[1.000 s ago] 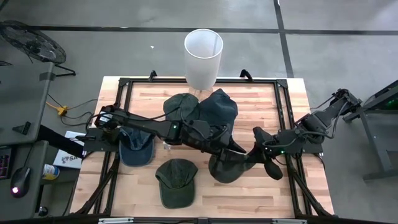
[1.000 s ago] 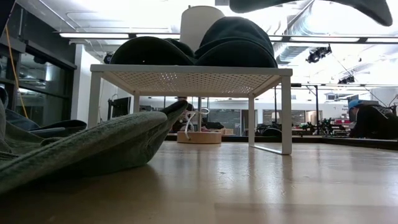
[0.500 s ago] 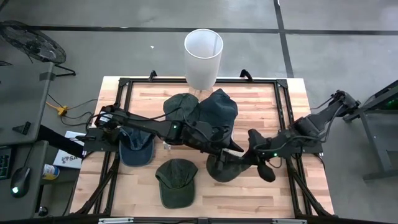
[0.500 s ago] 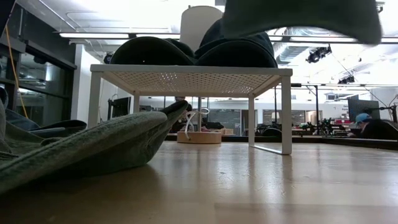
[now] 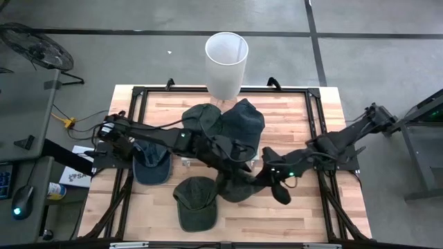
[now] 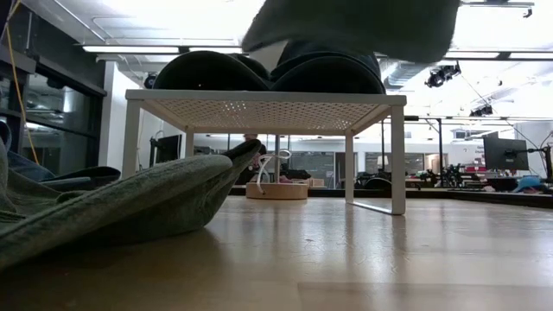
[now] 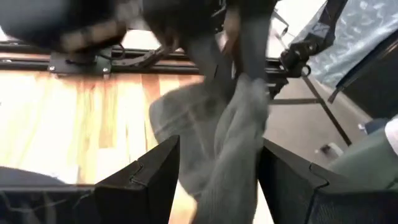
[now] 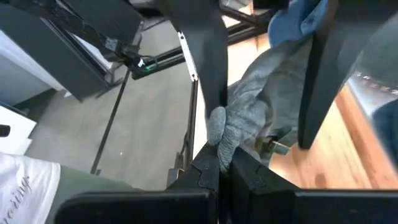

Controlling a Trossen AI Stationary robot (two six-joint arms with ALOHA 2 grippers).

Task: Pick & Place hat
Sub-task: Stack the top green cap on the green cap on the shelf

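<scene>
The hat is held up off the table, in front of the white rack, between the two arms. In the low view it hangs above the rack's top edge, clear of the wood.

The right gripper is seen pressed together on a fold of the grey cloth, so that side of the hat is judged to be pinched firmly. The left gripper is seen with its fingers spread either side of the hanging cloth, which passes between them without being nipped; the hat's weight is therefore judged to be carried mainly by the right arm.

On the rack two dark hats are already stacked. In front of the rack another green hat lies on the table, and to the rack's left a blue one.

For the step to be done well, the pinch on the fold should be kept tight and the hat carried level, high enough that its loose brim is not dragged across the hat lying in front of the rack. The left fingers should be closed on the cloth only once it sits squarely between them. The two arms are close together here, so slow, matched motion is advised, and release should be made only when the hat is over its intended spot.
</scene>
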